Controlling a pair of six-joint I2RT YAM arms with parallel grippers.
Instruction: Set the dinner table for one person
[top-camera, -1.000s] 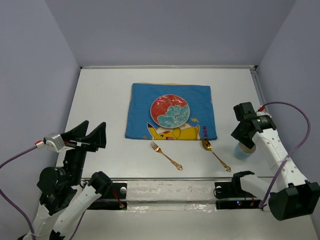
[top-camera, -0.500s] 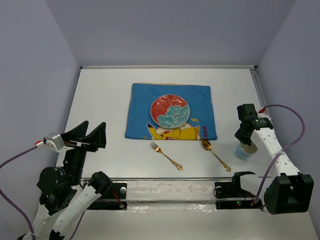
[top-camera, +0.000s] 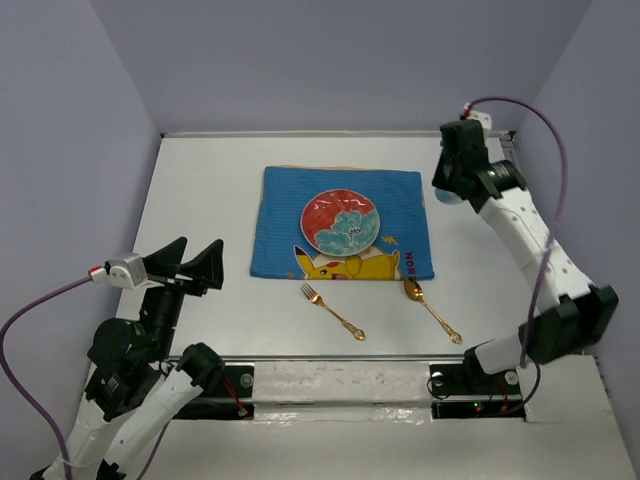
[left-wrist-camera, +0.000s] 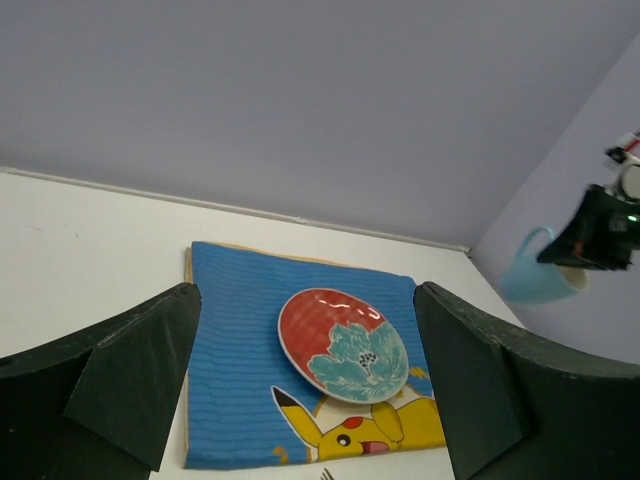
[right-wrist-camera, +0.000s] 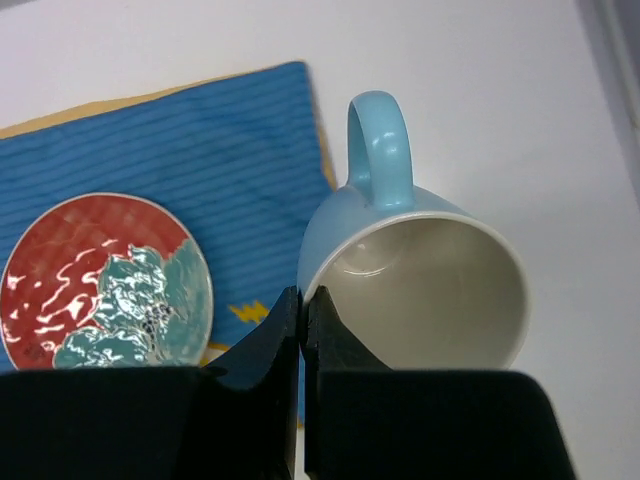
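Top external shows the right claw (top-camera: 450, 186) pinched tight on the rim of a blue mug (top-camera: 446, 197), held up off the cloth's (top-camera: 280, 210) far right corner. The left claw (top-camera: 196, 262) gapes wide and empty, off the cloth's near left. The white table (top-camera: 200, 180) spreads beneath the cloth on every side. A plate (top-camera: 341, 222) sits on the cloth. A fork (top-camera: 332, 311) and spoon (top-camera: 431, 309) lie just off its near edge.

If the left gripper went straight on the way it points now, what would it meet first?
Probably the far wall: the open left gripper points about level, so it would pass over the plate on the blue cloth. Depth is uncertain.
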